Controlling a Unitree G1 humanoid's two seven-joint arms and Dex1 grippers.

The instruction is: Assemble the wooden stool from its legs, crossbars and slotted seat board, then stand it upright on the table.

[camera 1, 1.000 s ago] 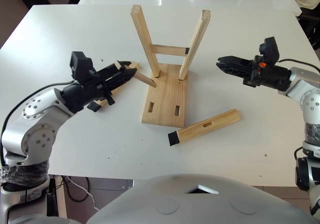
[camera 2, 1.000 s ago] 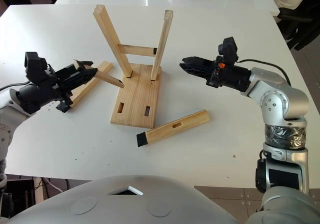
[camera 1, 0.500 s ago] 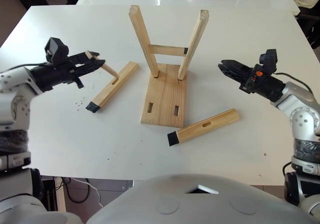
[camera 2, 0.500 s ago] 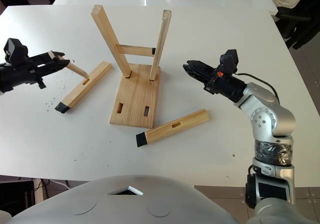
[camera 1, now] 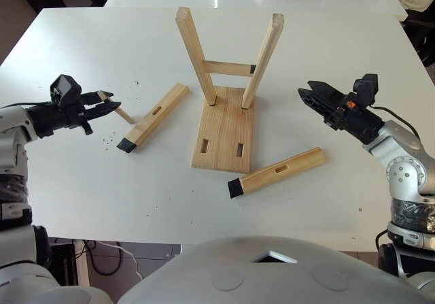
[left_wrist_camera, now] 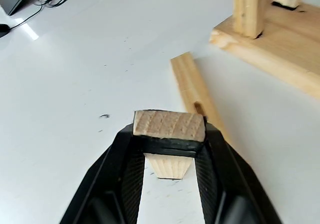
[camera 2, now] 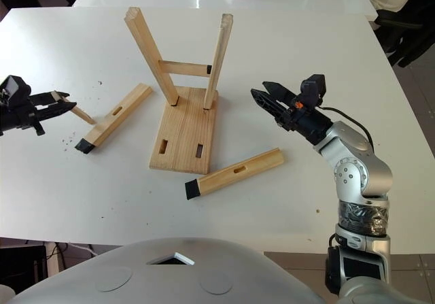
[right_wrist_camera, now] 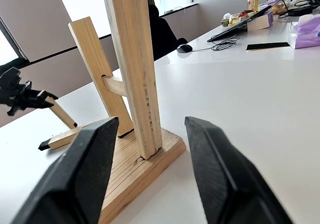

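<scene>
Wooden crossbar [left_wrist_camera: 170, 125] clamped in the left gripper [camera 1: 109, 103], its end grain plain from the wrist camera, held over the table [camera 1: 81, 181]. The right gripper [camera 1: 311, 94] hangs spread wide beside the seat board [camera 1: 224, 137], whose upright legs [right_wrist_camera: 132, 68] loom close in its wrist view. Two loose legs [camera 1: 153, 115] lie flat nearby.

Left tool [camera 1: 109, 104] clamps short crossbar [camera 1: 125, 115] over worktop [camera 1: 81, 181] left side; right tool [camera 1: 311, 94] jaws apart, right of seat board [camera 1: 224, 130] with two upright legs [camera 1: 197, 56]; loose leg [camera 1: 153, 117] flat left of board, second loose leg [camera 1: 277, 172] front-right
</scene>
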